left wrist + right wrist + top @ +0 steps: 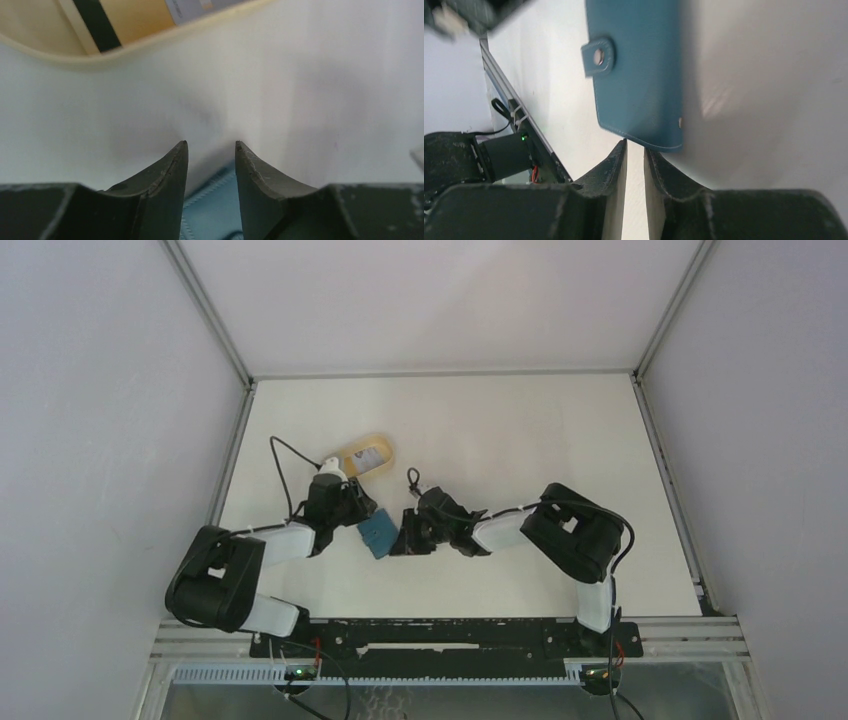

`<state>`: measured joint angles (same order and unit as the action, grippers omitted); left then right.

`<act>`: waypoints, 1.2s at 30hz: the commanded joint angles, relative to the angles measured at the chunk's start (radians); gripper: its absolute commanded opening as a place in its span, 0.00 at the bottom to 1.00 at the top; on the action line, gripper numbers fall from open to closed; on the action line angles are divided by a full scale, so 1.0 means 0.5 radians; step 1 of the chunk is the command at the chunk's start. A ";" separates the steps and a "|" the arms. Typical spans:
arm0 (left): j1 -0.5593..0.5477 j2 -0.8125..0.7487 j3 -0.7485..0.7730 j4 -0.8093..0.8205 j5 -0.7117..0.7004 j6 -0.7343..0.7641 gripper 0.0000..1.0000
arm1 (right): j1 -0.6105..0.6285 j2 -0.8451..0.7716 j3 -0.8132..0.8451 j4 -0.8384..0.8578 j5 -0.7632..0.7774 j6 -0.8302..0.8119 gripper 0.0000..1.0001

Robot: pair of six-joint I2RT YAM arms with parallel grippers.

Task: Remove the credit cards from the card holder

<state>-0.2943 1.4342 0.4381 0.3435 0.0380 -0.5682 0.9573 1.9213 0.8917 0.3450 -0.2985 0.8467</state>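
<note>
The teal card holder lies between my two grippers in the top view. In the right wrist view its outer face shows, with the snap tab. My left gripper is open, and a corner of the card holder lies between its jaws near their base. My right gripper has its jaws a narrow gap apart with only table showing between them, the tips against the holder's near edge. Credit cards lie in the tan dish; one shows a dark stripe.
The tan oval dish sits just beyond the left gripper. A cable loops from the left wrist. White walls with metal rails border the table on the left, back and right.
</note>
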 commanded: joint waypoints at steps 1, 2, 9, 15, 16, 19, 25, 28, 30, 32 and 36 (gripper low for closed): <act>-0.135 -0.132 -0.123 0.037 -0.019 -0.077 0.45 | -0.098 -0.035 0.054 0.001 0.003 -0.110 0.27; -0.160 -0.151 -0.140 0.043 -0.025 -0.096 0.45 | -0.117 -0.044 0.054 -0.004 0.009 -0.122 0.27; -0.288 -0.291 -0.256 0.069 -0.022 -0.235 0.45 | -0.255 -0.070 0.114 -0.052 -0.008 -0.184 0.27; -0.399 -0.489 -0.365 0.065 -0.016 -0.337 0.44 | -0.344 -0.085 0.220 -0.126 -0.017 -0.244 0.27; -0.413 -0.518 -0.382 0.065 -0.012 -0.351 0.44 | -0.357 -0.082 0.246 -0.136 -0.021 -0.252 0.27; -0.465 -0.581 -0.414 0.054 0.010 -0.387 0.44 | -0.395 -0.063 0.325 -0.172 -0.028 -0.280 0.28; -0.558 -0.584 -0.422 0.054 0.019 -0.446 0.44 | -0.439 -0.010 0.482 -0.233 -0.032 -0.333 0.29; -0.614 -0.578 -0.411 0.067 0.019 -0.482 0.44 | -0.461 0.004 0.546 -0.255 -0.025 -0.345 0.32; -0.650 -0.578 -0.400 0.073 0.018 -0.507 0.44 | -0.471 0.015 0.577 -0.259 -0.023 -0.356 0.34; -0.693 -0.577 -0.378 0.077 0.021 -0.535 0.45 | -0.480 0.027 0.615 -0.266 -0.034 -0.390 0.37; -0.731 -0.601 -0.337 0.074 0.030 -0.551 0.45 | -0.504 0.058 0.726 -0.341 -0.111 -0.510 0.49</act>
<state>-0.6407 1.1572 0.2340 0.3351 0.0334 -0.8127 0.7166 1.9308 1.1873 0.1806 -0.3164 0.6670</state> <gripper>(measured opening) 0.451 0.445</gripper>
